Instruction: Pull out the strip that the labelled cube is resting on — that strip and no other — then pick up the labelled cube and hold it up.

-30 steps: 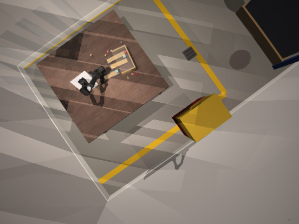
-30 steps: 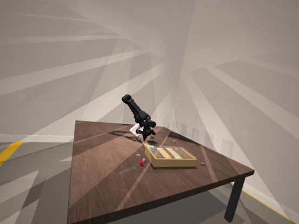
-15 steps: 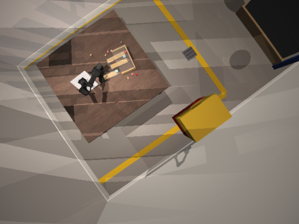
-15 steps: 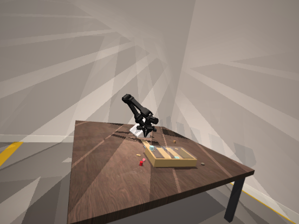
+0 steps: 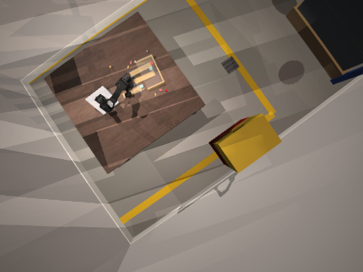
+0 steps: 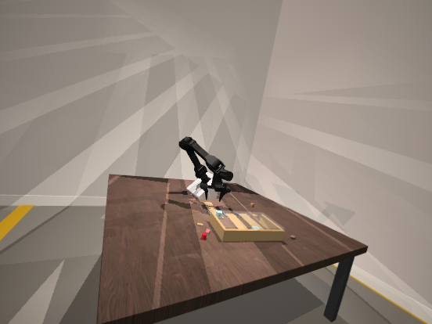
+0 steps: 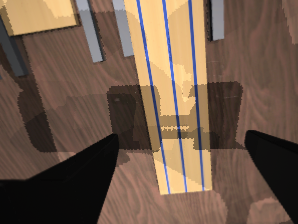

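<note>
A pale wooden strip (image 5: 135, 90) (image 6: 208, 203) (image 7: 172, 75) with three blue lines sticks out of the frame. A light cyan cube (image 5: 141, 86) (image 6: 219, 214) rests at its inner part. A second cyan cube (image 5: 150, 68) (image 6: 255, 228) is farther across the frame. No label can be read on either cube. Two more strips lie alongside, a middle one (image 5: 145, 77) and a far one (image 5: 140, 68). My gripper (image 6: 214, 199) (image 7: 180, 138) is open and empty, above the strip's outer end. In the wrist view its fingers stand either side of the strip, with a gap on both sides.
A wooden frame (image 5: 158, 71) (image 6: 252, 235) with a clear top surrounds the strips' inner ends. Grey guide bars (image 7: 90, 32) (image 7: 217, 20) flank the strip. A red cylinder (image 5: 166, 90) (image 6: 203, 236), an orange block (image 5: 110, 66) (image 6: 252, 205) and several small bits lie around the frame.
</note>
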Tool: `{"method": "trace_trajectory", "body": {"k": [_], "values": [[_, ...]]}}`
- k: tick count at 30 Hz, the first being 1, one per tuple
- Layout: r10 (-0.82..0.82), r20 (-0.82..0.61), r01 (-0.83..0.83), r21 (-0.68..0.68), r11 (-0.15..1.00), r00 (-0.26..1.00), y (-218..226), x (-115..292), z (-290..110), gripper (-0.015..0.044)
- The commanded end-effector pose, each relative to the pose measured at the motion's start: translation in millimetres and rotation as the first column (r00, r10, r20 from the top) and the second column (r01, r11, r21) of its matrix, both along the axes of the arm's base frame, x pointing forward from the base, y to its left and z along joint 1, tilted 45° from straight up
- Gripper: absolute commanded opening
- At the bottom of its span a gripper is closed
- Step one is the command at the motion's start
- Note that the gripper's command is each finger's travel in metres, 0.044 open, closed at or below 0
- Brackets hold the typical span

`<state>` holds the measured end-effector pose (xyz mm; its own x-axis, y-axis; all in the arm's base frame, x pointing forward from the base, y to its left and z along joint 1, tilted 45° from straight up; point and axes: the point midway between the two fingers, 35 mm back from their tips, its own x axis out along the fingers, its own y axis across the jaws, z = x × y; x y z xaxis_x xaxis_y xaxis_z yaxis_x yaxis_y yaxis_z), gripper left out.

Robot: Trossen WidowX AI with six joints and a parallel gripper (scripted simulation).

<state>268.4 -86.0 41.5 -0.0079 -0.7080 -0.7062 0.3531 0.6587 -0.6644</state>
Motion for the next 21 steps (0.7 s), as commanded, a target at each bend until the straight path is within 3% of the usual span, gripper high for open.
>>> {"method": "trace_trajectory", "body": {"k": [1, 21], "values": [[-0.001, 0.002, 0.001, -0.002, 1.000, 1.000, -1.5, 14.5, 3.9, 0.0440], [-0.001, 0.006, 0.001, -0.002, 1.000, 1.000, -6.9, 91.5, 24.2, 0.0440]]}}
